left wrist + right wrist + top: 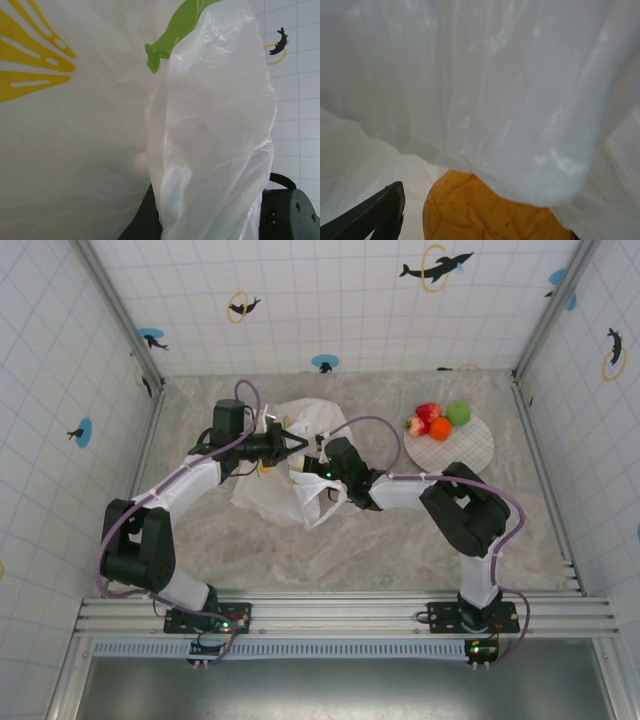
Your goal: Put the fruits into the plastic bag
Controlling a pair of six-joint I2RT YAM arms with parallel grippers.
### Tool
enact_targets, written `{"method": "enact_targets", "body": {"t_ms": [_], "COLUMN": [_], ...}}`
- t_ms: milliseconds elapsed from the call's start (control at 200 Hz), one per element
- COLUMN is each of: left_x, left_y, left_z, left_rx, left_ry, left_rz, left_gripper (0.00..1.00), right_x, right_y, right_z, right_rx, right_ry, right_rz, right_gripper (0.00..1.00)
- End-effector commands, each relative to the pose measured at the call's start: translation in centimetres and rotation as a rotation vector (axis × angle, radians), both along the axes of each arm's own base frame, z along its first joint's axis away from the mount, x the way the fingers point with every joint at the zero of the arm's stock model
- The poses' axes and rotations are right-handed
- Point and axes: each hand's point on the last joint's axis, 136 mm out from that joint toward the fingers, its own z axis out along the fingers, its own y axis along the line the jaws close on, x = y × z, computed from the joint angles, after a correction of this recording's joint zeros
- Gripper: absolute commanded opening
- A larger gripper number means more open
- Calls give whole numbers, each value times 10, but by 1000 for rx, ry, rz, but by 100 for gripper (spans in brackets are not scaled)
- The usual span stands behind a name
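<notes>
four fruits [440, 426] sit on the checked plate [472, 452] at the back right of the table [380, 550]: a red apple [430, 411], a strawberry [417, 425], a green apple [458, 412] and an orange [440, 429]. the bag [268, 495] lies crumpled at the middle of the table, well apart from the plate. the left gripper [300, 441] is at the bag's upper rim and looks clenched on the film, which hangs right before its wrist camera. the right gripper [318, 462] reaches into the bag mouth. in its wrist view a second orange fruit [485, 212] lies under the film, and the one visible finger [375, 217] stands spread aside, not touching it, so the grip is released.
</notes>
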Motion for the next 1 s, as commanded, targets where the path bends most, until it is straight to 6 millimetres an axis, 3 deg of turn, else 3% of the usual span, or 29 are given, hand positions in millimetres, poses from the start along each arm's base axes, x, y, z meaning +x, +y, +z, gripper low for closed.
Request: {"method": "enact_targets", "body": {"t_ms": [0, 150, 220, 566, 996], "left_x": [-3, -3, -3, -3, 0], "left_y": [-4, -4, -4, -2, 3], "left_z": [14, 14, 13, 12, 22], "left_rx": [-24, -22, -21, -11, -15], "left_ry": [-34, -36, -37, -40, -61], "left_rz": [-24, -24, -23, -22, -6], "left_gripper": [0, 0, 0, 0, 0], "right_x": [7, 4, 4, 1, -24], "right_y": [9, 11, 11, -4, -7], "right_z": [20, 17, 17, 19, 20], "right_rx": [58, 66, 65, 39, -13], "right_ry": [-36, -23, -20, -30, -48], "right_rz": [13, 30, 31, 40, 182], "right_gripper": [86, 88, 95, 94, 100]}}
